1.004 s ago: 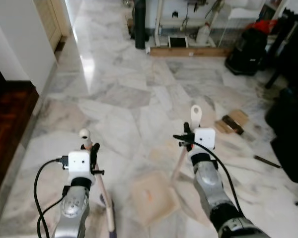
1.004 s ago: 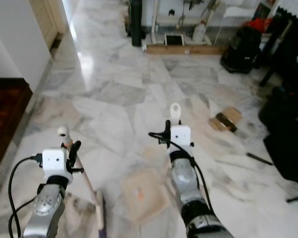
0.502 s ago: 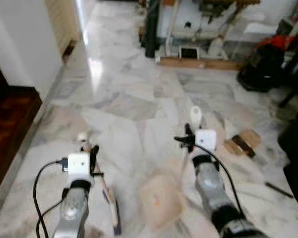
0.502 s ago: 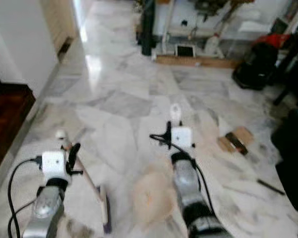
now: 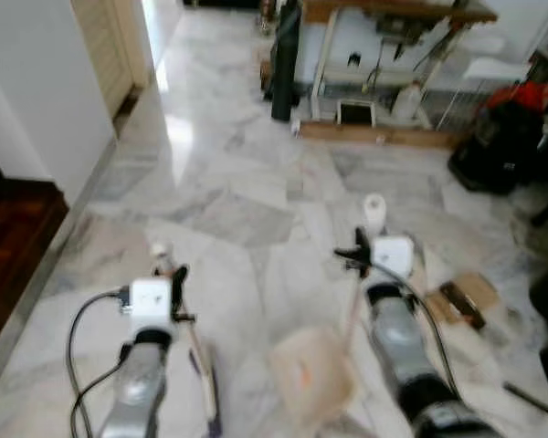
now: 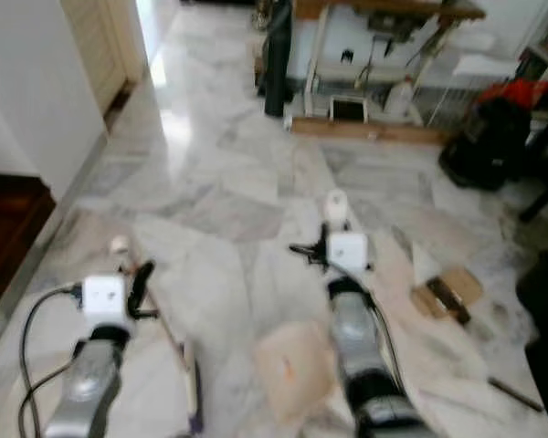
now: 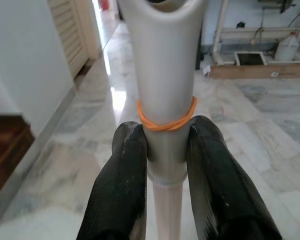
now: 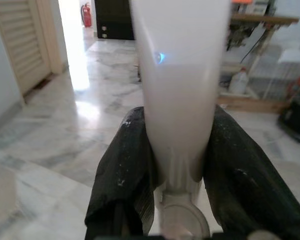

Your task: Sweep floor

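Ahead toward 12 o'clock, the grey-veined white marble floor [image 5: 247, 182] is running open up to a white-legged wooden table [image 5: 393, 36] crowded with gear, with a low timber plank [image 5: 374, 135] lying along its foot. At 9 o'clock a white wall [image 5: 36, 100] and a strip of dark red wooden flooring [image 5: 9, 246] are closing off the side; at 2 to 3 o'clock black bags [image 5: 493, 151] and a flattened brown cardboard piece [image 5: 466, 297] are narrowing the passage.

The left gripper [image 5: 175, 278] is clamping the pale plastic broom handle [image 5: 196, 356], which is slanting down to the floor at 6 o'clock. The right gripper [image 5: 361, 257] is gripping the white handle of the cream plastic dustpan [image 5: 310, 374], whose pan is resting on the marble between the arms.

Compared with a second ago, the camera has advanced: the table is looming larger and the cardboard is sitting lower.

Seen from the left wrist, an orange rubber band [image 7: 165, 120] is circling the broom handle just above the black fingers [image 7: 125, 185]; from the right wrist, the fingers [image 8: 125, 170] are pressing both sides of the dustpan handle.
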